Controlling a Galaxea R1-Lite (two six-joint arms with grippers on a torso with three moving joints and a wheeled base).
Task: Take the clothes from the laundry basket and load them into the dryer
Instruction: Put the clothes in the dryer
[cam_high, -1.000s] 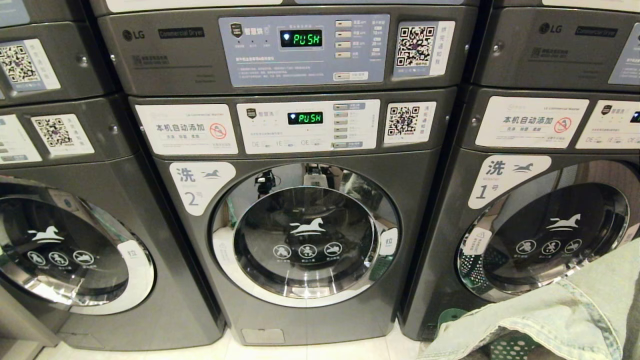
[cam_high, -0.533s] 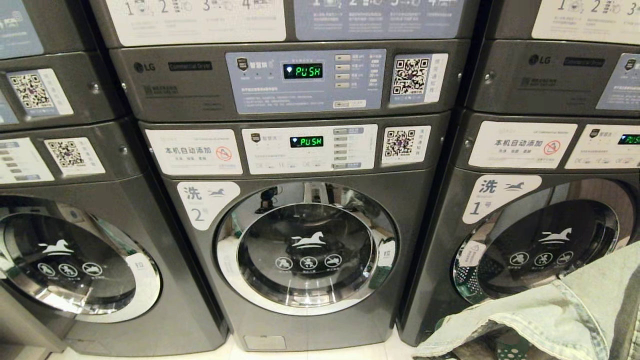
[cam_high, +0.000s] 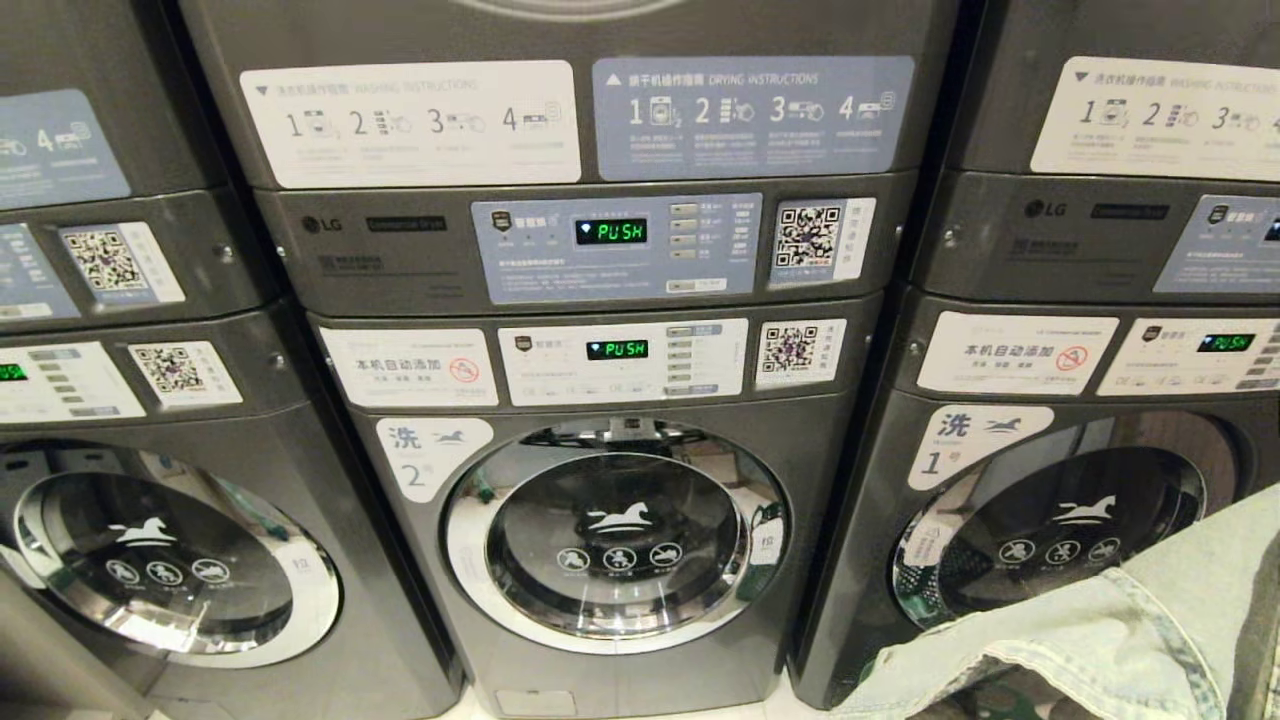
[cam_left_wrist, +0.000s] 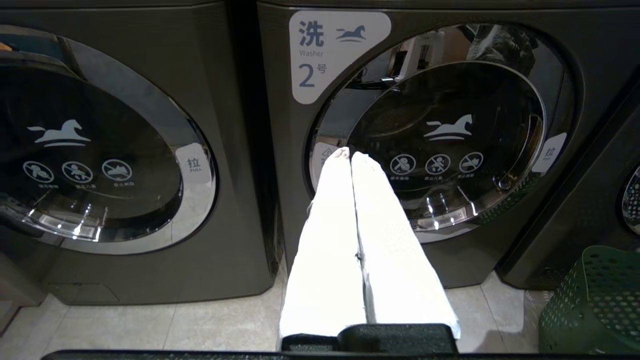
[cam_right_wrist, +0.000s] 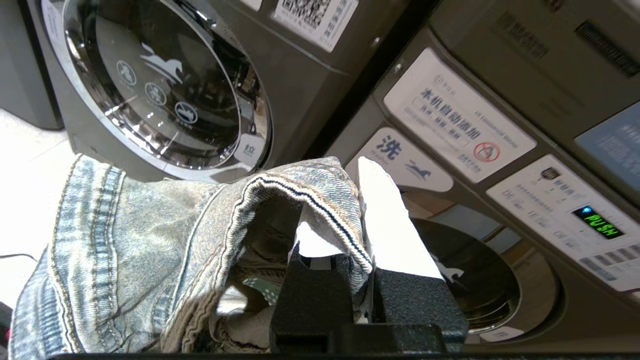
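Note:
A light-blue denim garment (cam_high: 1100, 640) hangs at the lower right of the head view. In the right wrist view my right gripper (cam_right_wrist: 350, 175) is shut on a fold of this denim (cam_right_wrist: 150, 240), which drapes over one white finger. The stacked dryer (cam_high: 400, 250) shows its control panel with a green "PUSH" display; its door is almost wholly above the head view. My left gripper (cam_left_wrist: 347, 152) is shut and empty, held low and pointing at the shut door of washer no. 2 (cam_left_wrist: 450, 135). The green laundry basket (cam_left_wrist: 590, 300) stands on the floor to the right.
Three grey stacked machines stand side by side. The shut doors of washer no. 2 (cam_high: 615, 540) and washer no. 1 (cam_high: 1050, 530) face me, with another washer (cam_high: 160, 560) at the left. Pale floor tiles (cam_left_wrist: 165, 325) run along their bases.
The whole head view has slid downward as the camera rose; the instruction labels above the dryer panel have come into view. The denim stays at the lower right in my right gripper.

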